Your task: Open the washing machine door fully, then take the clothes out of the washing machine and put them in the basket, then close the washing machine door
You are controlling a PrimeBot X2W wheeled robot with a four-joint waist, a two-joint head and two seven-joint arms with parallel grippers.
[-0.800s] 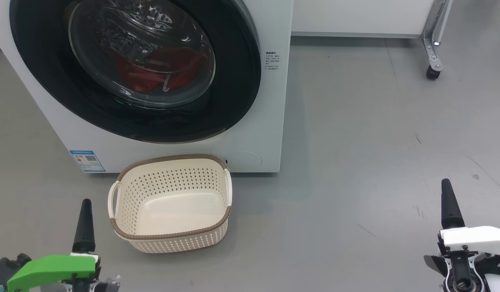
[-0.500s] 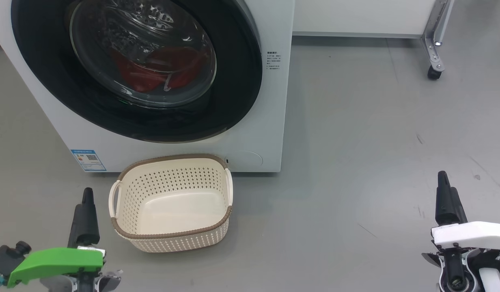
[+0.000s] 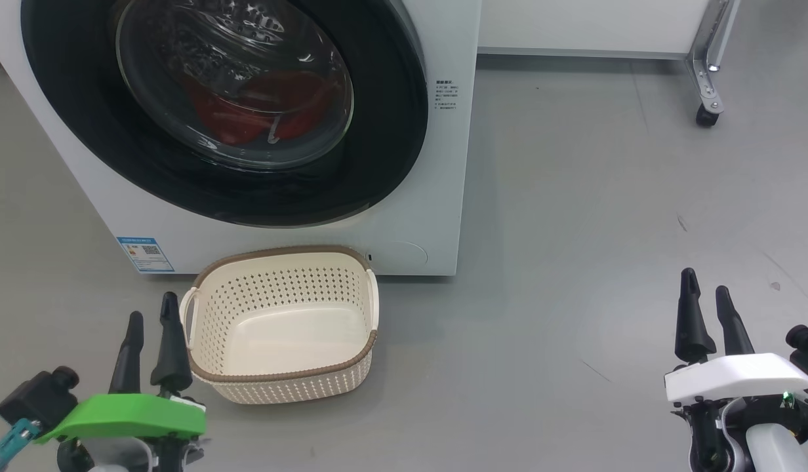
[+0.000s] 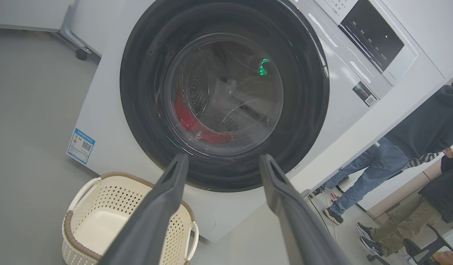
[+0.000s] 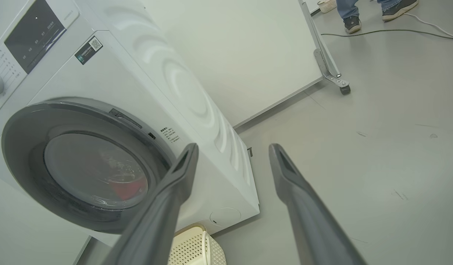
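Left end effector (image 3: 153,305): spread | washing machine (image 3: 443,170): blue QR label (image 3: 145,254)

A test lab rather than a home: bare grey floor (image 5: 377,147), a wheeled white partition (image 5: 256,55) (beyond the right pincer (image 5: 234,147)), bystanders (image 4: 421,125) near the freestanding washing machine (image 4: 105,92).
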